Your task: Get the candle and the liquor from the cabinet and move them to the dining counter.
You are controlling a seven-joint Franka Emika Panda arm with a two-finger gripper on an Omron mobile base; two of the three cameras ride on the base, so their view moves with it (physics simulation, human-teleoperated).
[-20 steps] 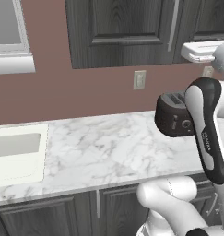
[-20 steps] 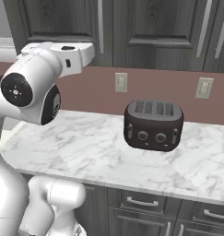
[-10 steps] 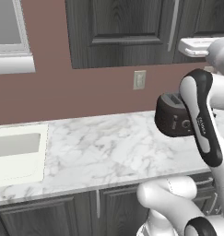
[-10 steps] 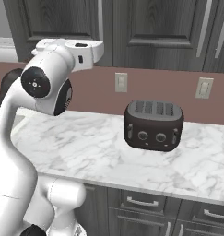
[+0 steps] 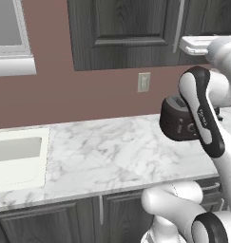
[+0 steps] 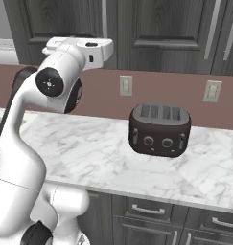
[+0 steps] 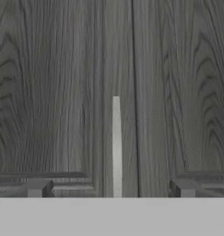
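The dark grey cabinet point(image 5: 126, 28) hangs shut above the worktop, and its long silver bar handle point(image 5: 176, 23) runs down the door's right edge. My gripper point(image 7: 111, 189) is open and faces that door point(image 7: 49, 92) at close range. Its two fingertips point(image 7: 37, 189) stand wide apart on either side of the handle's lower end point(image 7: 115, 147), with nothing between them. In the right base view my white hand point(image 6: 89, 48) is held up level with the bottom of the cabinet point(image 6: 65, 19). The candle and the liquor are hidden behind the shut doors. The dining counter is out of view.
A dark toaster point(image 6: 158, 129) stands on the marble worktop point(image 5: 112, 152) below the hand. A white sink point(image 5: 17, 156) lies at the left. Wall outlets point(image 6: 125, 85) sit on the brown backsplash. More shut wall cabinets point(image 6: 185, 28) hang to the right, with drawers point(image 6: 146, 210) below.
The hand has risen a little and moved closer to the cabinet door. The elbow has lifted with it. The jaws have stayed open.
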